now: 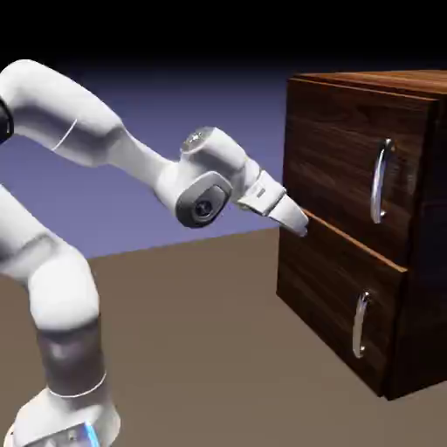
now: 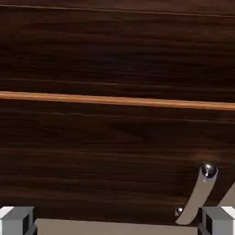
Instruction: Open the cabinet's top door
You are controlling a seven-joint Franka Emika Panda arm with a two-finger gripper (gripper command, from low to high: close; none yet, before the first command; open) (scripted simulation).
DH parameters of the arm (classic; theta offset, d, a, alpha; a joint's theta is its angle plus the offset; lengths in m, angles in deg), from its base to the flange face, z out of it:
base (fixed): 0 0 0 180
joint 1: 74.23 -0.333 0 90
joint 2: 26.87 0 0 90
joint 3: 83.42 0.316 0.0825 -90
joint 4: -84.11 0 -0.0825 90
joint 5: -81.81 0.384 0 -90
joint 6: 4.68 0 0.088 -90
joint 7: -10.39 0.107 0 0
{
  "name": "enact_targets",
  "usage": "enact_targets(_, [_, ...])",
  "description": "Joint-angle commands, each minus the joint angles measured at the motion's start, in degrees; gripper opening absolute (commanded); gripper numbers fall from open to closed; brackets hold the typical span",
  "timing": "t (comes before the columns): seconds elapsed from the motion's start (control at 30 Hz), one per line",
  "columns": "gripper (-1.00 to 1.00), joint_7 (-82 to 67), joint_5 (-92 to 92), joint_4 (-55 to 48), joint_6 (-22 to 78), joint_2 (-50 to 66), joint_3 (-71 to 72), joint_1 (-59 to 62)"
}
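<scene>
Open, empty jaws (image 1: 295, 225) near walnut cabinet (image 1: 349, 175), brown tabletop (image 1: 201, 349), blue-violet backdrop (image 1: 227, 113)

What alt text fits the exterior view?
A white robot arm reaches right, its open hand near the seam of a dark wooden cabinet; the top door and lower panel, each with a curved silver handle, are closed.
</scene>
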State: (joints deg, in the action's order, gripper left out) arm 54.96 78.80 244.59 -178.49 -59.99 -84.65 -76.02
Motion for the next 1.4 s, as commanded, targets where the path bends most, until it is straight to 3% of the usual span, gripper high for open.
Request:
enact_targets(0.0, [0.00,1.76,-2.50,-0.43,0.17,-0.39,-1.02,-0.91])
enact_targets(1.37, [0.00,73.73,-104.66,-17.86,6.96,-16.23,-42.73,-38.27])
